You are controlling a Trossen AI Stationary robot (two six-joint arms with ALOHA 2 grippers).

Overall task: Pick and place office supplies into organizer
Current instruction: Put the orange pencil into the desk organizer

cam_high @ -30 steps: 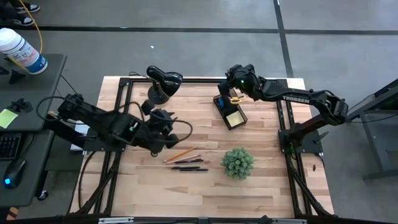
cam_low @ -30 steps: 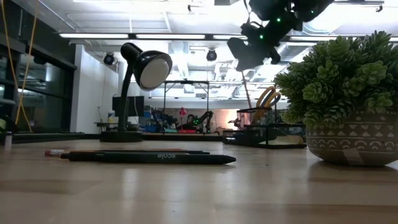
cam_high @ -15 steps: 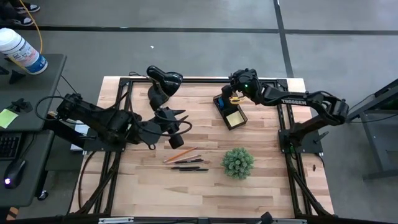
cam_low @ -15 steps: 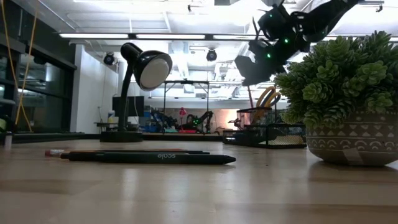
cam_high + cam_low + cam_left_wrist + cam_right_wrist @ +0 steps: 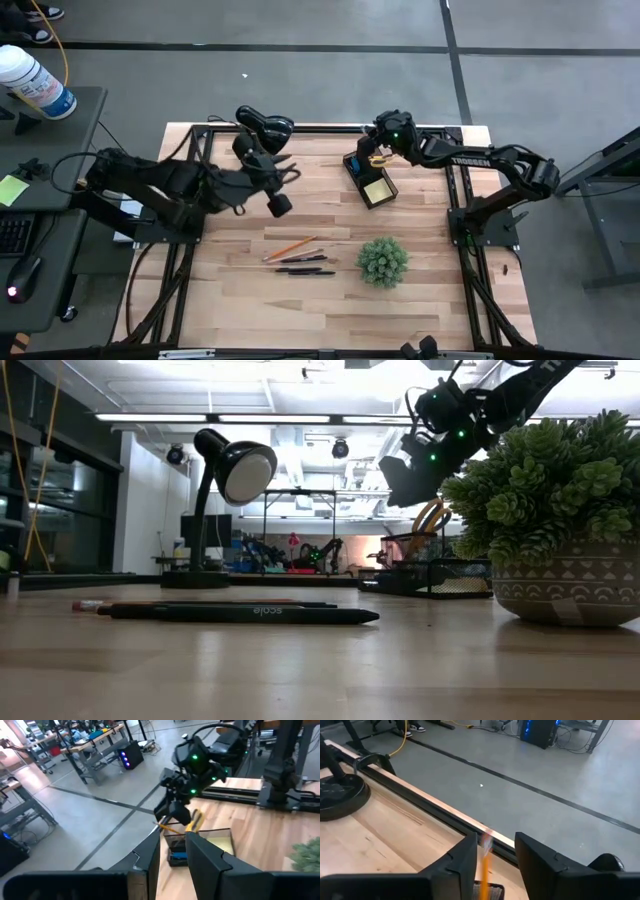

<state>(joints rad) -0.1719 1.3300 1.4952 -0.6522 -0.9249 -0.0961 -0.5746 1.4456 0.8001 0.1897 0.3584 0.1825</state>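
From above, the right pincer [image 5: 377,152] hangs over the organizer [image 5: 368,178], opening around a pencil [image 5: 380,159]. The left pincer [image 5: 285,170], open, sits by the lamp [image 5: 262,128]. Two pencils and two pens [image 5: 305,262] lie near the plant [image 5: 382,260] (nothing between them). Low down, scissors [image 5: 432,516] stand in the organizer. The right wrist shows the pencil between its fingers [image 5: 462,865].

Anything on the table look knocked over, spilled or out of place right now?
Nothing stands out. The organizer stands upright with scissors in it, lamp and plant are upright, and the pencils and pens lie loose together on the table.
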